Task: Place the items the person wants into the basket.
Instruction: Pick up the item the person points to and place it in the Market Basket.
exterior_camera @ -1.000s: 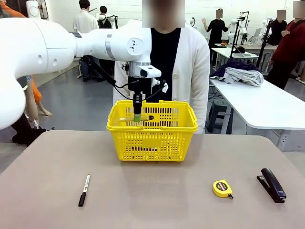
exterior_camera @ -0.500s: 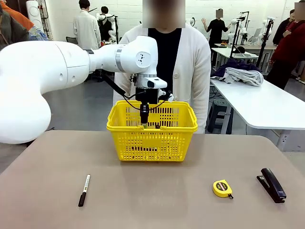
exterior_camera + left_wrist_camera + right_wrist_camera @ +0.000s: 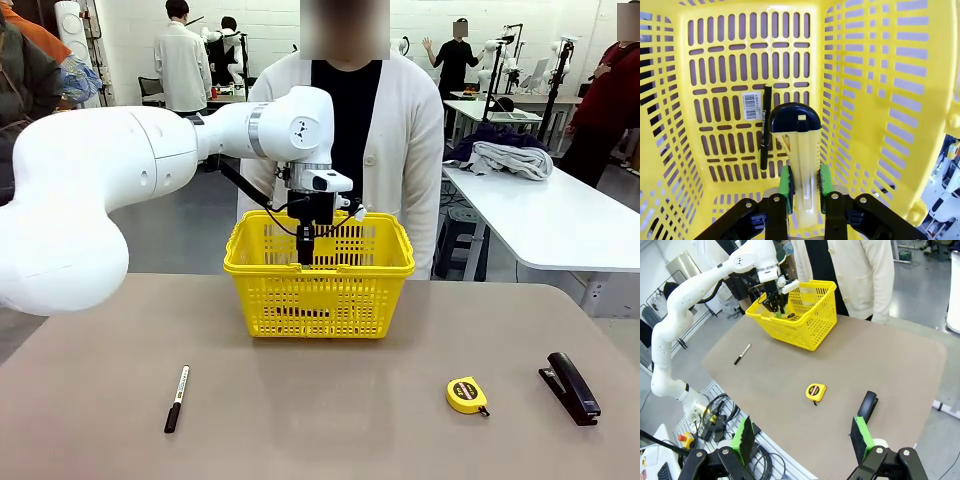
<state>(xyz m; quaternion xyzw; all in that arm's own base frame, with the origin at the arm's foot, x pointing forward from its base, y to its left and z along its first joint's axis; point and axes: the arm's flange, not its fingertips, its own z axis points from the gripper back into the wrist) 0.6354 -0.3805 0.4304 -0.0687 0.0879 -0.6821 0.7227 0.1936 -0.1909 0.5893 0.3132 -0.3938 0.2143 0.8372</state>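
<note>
The yellow basket (image 3: 320, 290) stands at the table's far middle, in front of the person (image 3: 400, 150) in a white cardigan. My left gripper (image 3: 304, 250) reaches down inside it. In the left wrist view its green pads (image 3: 786, 182) press both sides of the yellow utility knife (image 3: 800, 150), whose black end points at the basket floor (image 3: 730, 75). A slim black pen (image 3: 764, 127) lies on that floor. The black stapler (image 3: 571, 388) rests on the table at the front right. My right gripper (image 3: 802, 440) hangs open above the table's near edge, close to the stapler (image 3: 867, 406).
A black marker with a white barrel (image 3: 176, 398) lies at the front left. A yellow tape measure (image 3: 467, 394) sits left of the stapler. The basket's handles are folded down along its rim. A barcode sticker (image 3: 752, 105) is on the basket floor.
The left gripper has shifted slightly right and sunk lower into the basket with the knife. The right arm and the things on the table have not moved.
</note>
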